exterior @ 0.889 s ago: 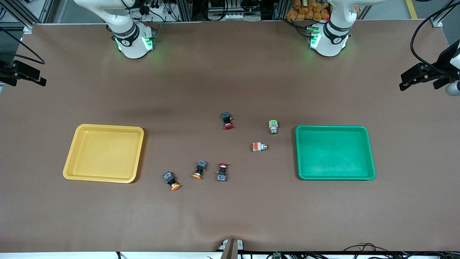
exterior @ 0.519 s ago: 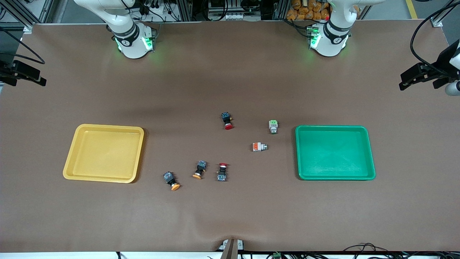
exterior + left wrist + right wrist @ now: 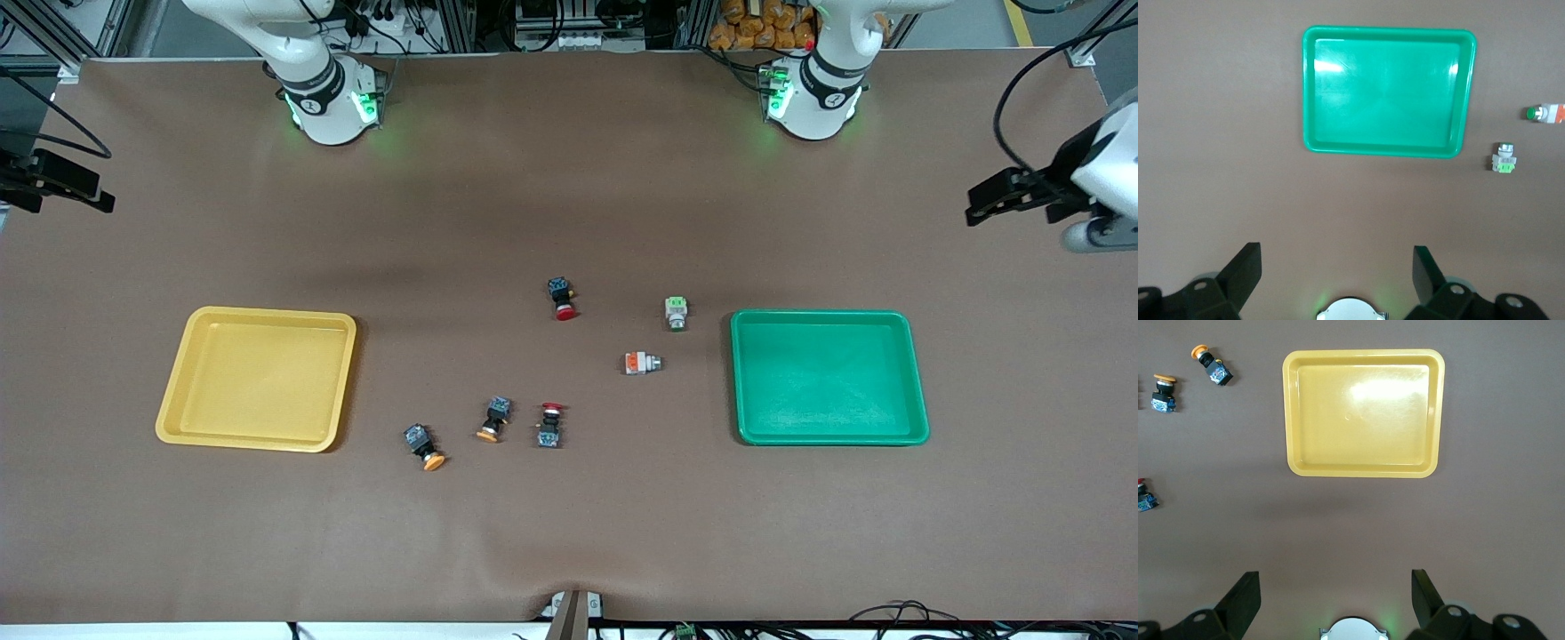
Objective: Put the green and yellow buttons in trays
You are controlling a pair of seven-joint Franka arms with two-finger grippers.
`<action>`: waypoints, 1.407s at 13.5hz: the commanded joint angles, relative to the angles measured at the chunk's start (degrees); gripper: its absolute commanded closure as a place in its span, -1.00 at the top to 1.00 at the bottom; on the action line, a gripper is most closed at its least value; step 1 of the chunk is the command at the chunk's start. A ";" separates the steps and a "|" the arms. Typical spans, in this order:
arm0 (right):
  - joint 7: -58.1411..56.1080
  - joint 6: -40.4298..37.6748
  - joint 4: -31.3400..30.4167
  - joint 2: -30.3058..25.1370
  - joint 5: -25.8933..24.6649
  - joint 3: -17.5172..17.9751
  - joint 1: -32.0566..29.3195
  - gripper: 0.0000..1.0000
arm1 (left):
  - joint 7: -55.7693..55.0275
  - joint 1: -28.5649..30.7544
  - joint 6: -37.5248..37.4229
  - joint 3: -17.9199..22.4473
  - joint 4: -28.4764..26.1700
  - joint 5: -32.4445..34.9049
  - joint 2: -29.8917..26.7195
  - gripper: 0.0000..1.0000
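Both arms hang high, left gripper [image 3: 1335, 277] spread wide over bare table by the green tray [image 3: 1389, 91], right gripper [image 3: 1335, 597] likewise by the yellow tray [image 3: 1363, 413]

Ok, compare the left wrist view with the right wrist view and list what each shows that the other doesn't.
Only the left wrist view shows the green tray, empty, with the pale-green-ended switch and the orange-ended switch lying on the table beside it. Only the right wrist view shows the yellow tray, also empty, two orange-capped switches, and a red-capped switch at the picture's edge. Both share the brown table and an open gripper, the left gripper and the right gripper, high above it.
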 commanded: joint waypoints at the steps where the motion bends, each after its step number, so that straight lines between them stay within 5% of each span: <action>1: 0.08 -0.72 0.21 -0.80 0.37 0.33 0.15 1.00 | -1.26 -0.27 0.12 -1.24 0.02 -0.85 1.16 1.00; 13: 0.17 -1.50 -0.22 -0.36 0.19 0.42 1.55 1.00 | -13.30 -0.27 13.82 -13.10 -10.17 -1.03 5.29 1.00; 19: 0.78 -4.32 -0.31 0.25 0.02 0.33 0.77 1.00 | -22.26 -0.36 29.10 -19.78 -20.19 -0.94 8.53 1.00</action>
